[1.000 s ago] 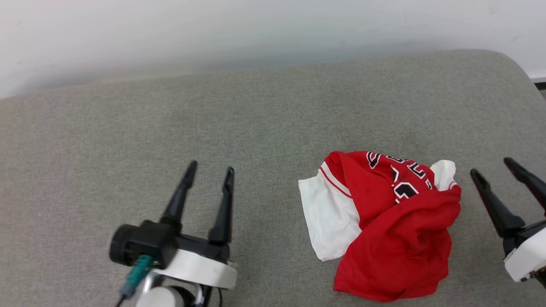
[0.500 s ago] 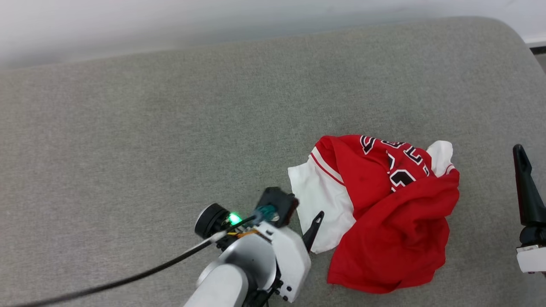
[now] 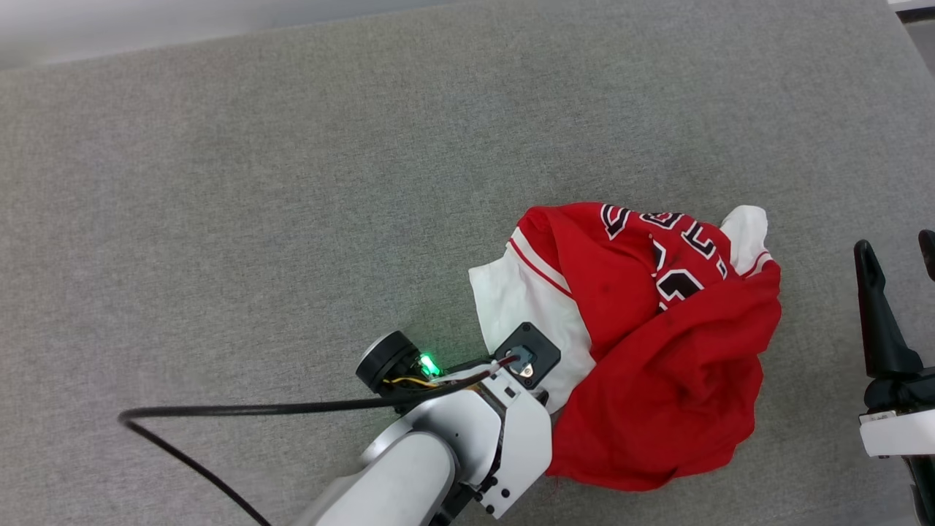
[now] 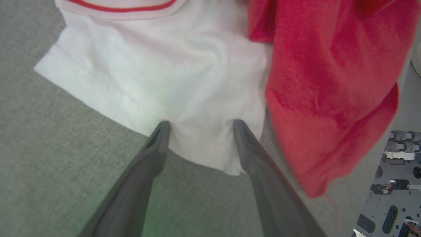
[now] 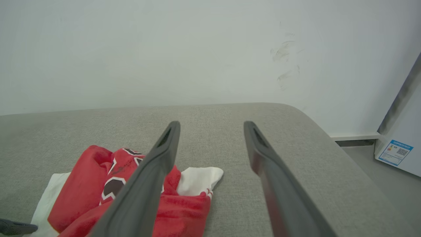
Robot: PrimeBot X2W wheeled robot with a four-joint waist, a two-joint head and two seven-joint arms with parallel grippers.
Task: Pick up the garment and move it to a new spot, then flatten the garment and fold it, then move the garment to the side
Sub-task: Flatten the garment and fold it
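My left gripper (image 4: 201,122) was spread wide and grasped nothing. Its two fingertips sat at the near edge of the garment's (image 3: 657,351) white sleeve (image 4: 158,72), with a strip of that cloth between them (whether the tips pressed on it I could not tell). The garment lay in a crumpled heap on the right half of the grey cushion (image 3: 292,183), toward the near side. Its red body was folded over the sleeve's right part, with black lettering showing on the far side. In the head view my own pale wrist (image 3: 511,431) covered those fingers, and its black cable (image 3: 256,408) trailed off to the left across the cushion. My right gripper (image 5: 211,123) was also released and empty. It stood right of the heap and apart from it, with bare cushion between, its fingers pointing toward the far white wall (image 5: 164,49). A white cabinet (image 5: 399,144) stood on the floor at the far right.
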